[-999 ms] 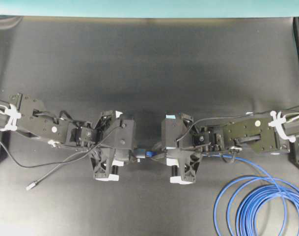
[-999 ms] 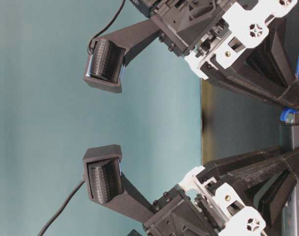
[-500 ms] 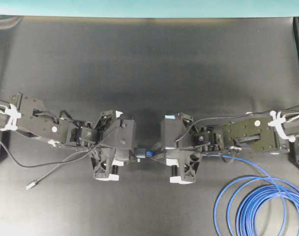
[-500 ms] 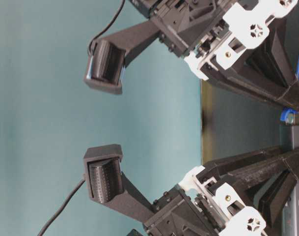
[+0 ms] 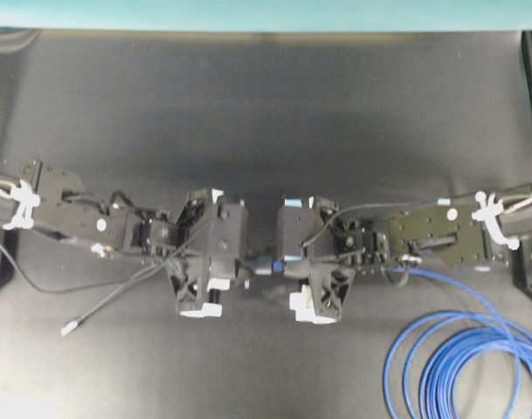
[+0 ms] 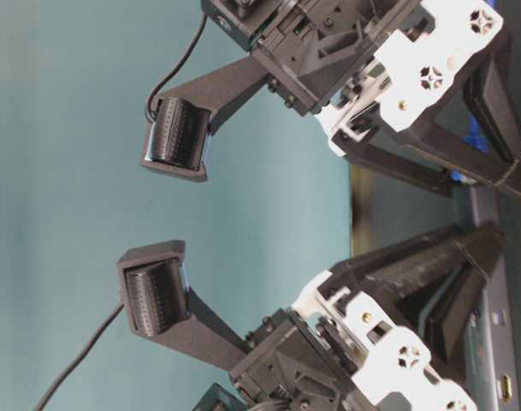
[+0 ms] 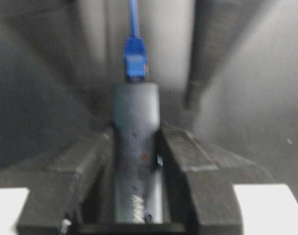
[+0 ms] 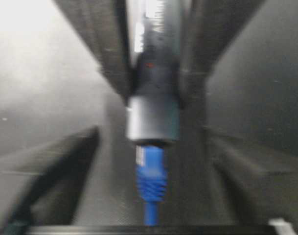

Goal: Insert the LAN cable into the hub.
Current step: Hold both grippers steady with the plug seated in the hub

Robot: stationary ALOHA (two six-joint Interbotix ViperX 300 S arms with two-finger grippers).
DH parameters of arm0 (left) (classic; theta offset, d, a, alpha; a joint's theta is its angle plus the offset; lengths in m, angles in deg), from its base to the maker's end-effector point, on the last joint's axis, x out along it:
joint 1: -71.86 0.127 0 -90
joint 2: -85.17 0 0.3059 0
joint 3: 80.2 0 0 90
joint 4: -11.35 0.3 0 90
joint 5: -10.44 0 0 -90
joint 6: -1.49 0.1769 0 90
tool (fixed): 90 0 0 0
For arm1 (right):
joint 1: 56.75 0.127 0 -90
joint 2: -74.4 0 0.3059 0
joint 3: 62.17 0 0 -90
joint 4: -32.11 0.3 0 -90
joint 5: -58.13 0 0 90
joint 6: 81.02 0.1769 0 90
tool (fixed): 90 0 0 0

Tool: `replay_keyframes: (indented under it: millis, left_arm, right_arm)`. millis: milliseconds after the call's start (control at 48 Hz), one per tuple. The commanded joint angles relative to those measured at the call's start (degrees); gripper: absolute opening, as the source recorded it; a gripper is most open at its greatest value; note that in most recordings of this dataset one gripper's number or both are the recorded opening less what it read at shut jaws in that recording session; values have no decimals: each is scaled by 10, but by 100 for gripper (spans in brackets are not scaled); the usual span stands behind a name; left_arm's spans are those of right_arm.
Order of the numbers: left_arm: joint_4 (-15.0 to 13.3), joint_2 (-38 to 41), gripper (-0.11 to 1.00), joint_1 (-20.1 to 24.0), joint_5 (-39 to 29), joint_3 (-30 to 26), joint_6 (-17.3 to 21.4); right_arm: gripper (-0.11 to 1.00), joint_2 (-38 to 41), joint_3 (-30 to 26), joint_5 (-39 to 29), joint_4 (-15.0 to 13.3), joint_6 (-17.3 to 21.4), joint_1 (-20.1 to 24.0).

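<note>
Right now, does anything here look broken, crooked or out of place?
Nothing stands out. The LAN cable sits straight in the end of the hub, which the left tool grips squarely. The right tool stands open around the plug.

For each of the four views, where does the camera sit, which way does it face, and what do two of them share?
Overhead: above the table, looking down; both arms meet mid-frame.
Table-level: low, image turned sideways; both grippers and wrist cameras close up.
Left wrist: along the left gripper, shut on the hub.
Right wrist: along the open right gripper toward the hub's end.
Shared: both wrist views show the LAN cable plugged into the hub.
</note>
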Motion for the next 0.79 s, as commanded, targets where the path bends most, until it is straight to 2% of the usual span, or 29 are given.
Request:
replay_keyframes:
  millis: [0,687,729,770]
  left_arm:
    - [2,-10,28,-1,-4,-5,-1]
    - [2,-18,29,-4,-7,13,-3]
    - [2,-17,33,-4,-9,14,-3]
    - [2,-17,46,-4,-11,15,-3]
  right_arm:
    - [87,-6,-5,4,-1,-1,2]
    - [85,-8,3,9,0,5,2]
    - [85,-9,4,9,-1,5,3]
    - [85,-9,4,9,-1,6,3]
